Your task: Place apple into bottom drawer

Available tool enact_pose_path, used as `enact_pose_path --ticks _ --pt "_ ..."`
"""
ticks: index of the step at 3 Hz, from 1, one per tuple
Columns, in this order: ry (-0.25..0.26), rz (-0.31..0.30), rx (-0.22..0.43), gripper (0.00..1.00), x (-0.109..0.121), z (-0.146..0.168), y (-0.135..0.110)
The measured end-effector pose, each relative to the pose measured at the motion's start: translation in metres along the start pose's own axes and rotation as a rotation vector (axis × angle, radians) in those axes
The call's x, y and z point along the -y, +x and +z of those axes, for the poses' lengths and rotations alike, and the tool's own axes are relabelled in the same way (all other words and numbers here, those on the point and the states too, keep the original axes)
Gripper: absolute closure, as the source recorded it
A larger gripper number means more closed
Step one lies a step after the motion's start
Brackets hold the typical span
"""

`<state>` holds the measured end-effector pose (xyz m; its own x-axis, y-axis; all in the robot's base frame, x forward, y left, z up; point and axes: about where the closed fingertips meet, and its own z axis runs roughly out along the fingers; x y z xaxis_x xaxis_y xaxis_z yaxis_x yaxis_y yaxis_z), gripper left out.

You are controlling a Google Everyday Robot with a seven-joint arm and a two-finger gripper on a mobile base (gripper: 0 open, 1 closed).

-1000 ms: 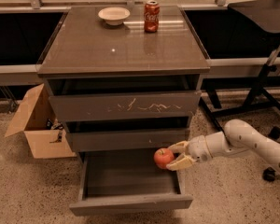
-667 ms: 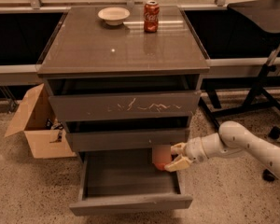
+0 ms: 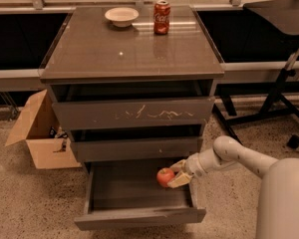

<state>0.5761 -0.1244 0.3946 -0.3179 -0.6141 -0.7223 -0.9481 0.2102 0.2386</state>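
- The hand (image 3: 171, 177) is clenched on the apple (image 3: 164, 177), one finger above it and one below.
- The apple is held over the right part of the bottom drawer (image 3: 139, 216), which is pulled out of the bench (image 3: 129, 54).
- The arm (image 3: 229, 156) comes in from the bench's right side.
- A can (image 3: 162, 17) and a bowl (image 3: 121, 16) stand at the back of the bench top.
- A cardboard box (image 3: 37, 138) lies left of the bench.

Glossy, reflective finish on cabinet top (image 3: 132, 49); matt, scratched face on top drawer (image 3: 89, 116). Smooth shiny apple (image 3: 165, 177) pinched in pale gripper (image 3: 176, 175) above matt grey bottom drawer (image 3: 139, 217). Plain cardboard box (image 3: 45, 146).
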Motion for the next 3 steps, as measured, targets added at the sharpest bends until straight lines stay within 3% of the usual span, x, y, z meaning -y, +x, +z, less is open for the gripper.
enact_pose_path --ticks 1,3 --pt "0.012 0.027 -0.051 1.00 0.016 0.034 0.017" --pt "0.133 0.092 -0.133 1.00 0.041 0.080 0.039"
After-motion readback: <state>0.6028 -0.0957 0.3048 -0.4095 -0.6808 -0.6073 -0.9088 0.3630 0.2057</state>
